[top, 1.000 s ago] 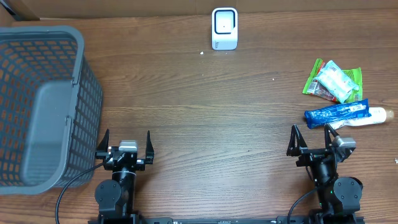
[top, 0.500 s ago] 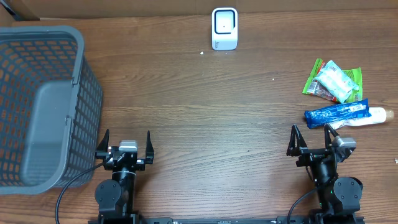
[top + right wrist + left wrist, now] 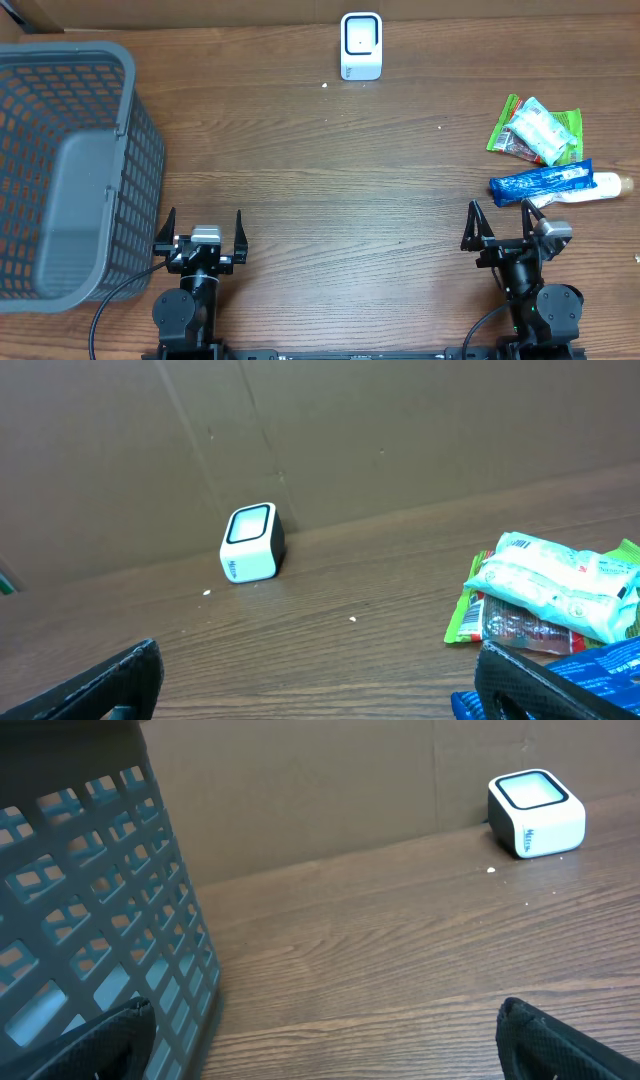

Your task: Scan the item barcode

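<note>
A small white barcode scanner (image 3: 361,45) stands at the table's far edge; it also shows in the left wrist view (image 3: 536,813) and the right wrist view (image 3: 251,542). At the right lie the items: a green snack packet (image 3: 535,130) with a pale pouch on top (image 3: 560,585), and below it a blue packet (image 3: 545,182) over a white bottle (image 3: 605,185). My left gripper (image 3: 200,229) rests open near the front left, holding nothing. My right gripper (image 3: 501,222) sits open at the front right, just short of the blue packet.
A large grey plastic basket (image 3: 70,165) fills the left side, close beside my left gripper (image 3: 322,1035). A brown cardboard wall (image 3: 300,430) backs the table. Bare wood (image 3: 340,190) lies between the arms and the scanner.
</note>
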